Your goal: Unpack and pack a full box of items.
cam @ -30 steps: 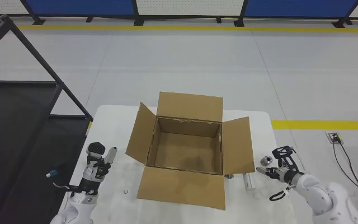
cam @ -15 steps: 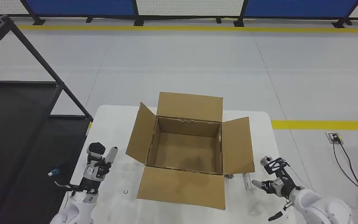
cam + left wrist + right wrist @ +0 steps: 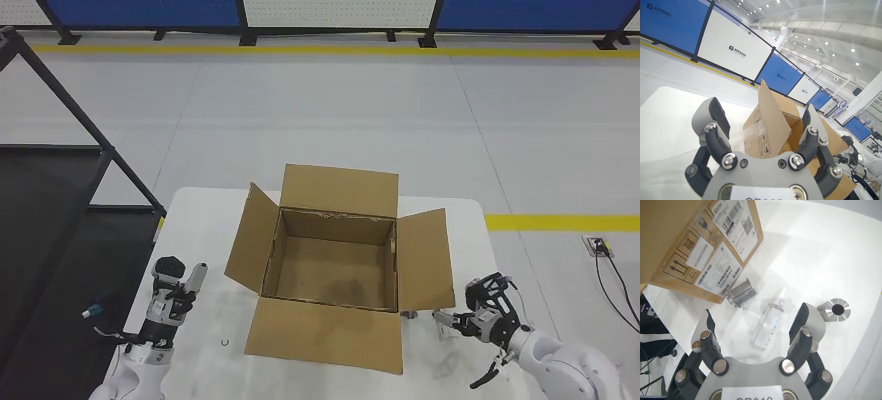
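An open cardboard box stands mid-table with its flaps spread, and its inside shows bare cardboard. A clear spray bottle lies on the table by the box's right side. My right gripper is open and hangs just above the bottle, one finger on either side of it. In the top view that gripper sits close to the box's right flap. My left gripper is open with nothing in it, held over the table left of the box.
A flanged metal cylinder lies against the box's wall. A second metal cylinder stands upright just beyond my right finger. A small wire clip lies on the table's left front. A black rack borders the table's left side.
My right arm has moved from the table's right edge toward the box and now sits over the spray bottle. The left arm has stayed put.
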You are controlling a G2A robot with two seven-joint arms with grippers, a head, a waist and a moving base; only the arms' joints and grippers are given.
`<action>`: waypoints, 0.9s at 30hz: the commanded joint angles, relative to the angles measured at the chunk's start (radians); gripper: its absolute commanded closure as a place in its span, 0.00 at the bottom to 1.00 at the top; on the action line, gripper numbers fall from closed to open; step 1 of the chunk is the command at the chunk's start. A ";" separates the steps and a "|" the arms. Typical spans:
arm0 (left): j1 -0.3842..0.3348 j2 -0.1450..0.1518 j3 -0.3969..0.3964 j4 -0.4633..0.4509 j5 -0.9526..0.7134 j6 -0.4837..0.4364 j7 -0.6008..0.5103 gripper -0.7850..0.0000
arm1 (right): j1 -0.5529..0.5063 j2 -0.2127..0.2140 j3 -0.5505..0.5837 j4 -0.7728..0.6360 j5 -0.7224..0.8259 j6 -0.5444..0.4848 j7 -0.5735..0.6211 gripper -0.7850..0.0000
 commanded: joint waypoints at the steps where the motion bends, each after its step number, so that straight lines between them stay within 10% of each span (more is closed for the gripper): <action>1: 0.006 0.000 -0.001 -0.006 -0.002 -0.003 0.006 0.00 | 0.018 -0.005 -0.034 0.009 0.026 0.038 -0.012 0.00; 5: 0.019 0.000 -0.005 -0.013 -0.003 -0.005 0.019 0.00 | 0.066 -0.015 -0.107 0.034 0.028 0.091 -0.024 0.03; 7: 0.024 0.000 -0.005 -0.012 -0.003 -0.006 0.025 0.00 | 0.092 -0.019 -0.140 0.054 0.019 0.123 -0.038 0.54; 13: 0.032 -0.001 -0.011 -0.011 -0.005 -0.006 0.038 0.00 | 0.146 -0.024 -0.182 0.110 0.046 0.113 -0.039 1.00; 27: 0.036 0.000 -0.017 -0.013 -0.002 -0.013 0.045 0.00 | 0.166 -0.024 -0.229 0.109 0.052 0.099 -0.062 1.00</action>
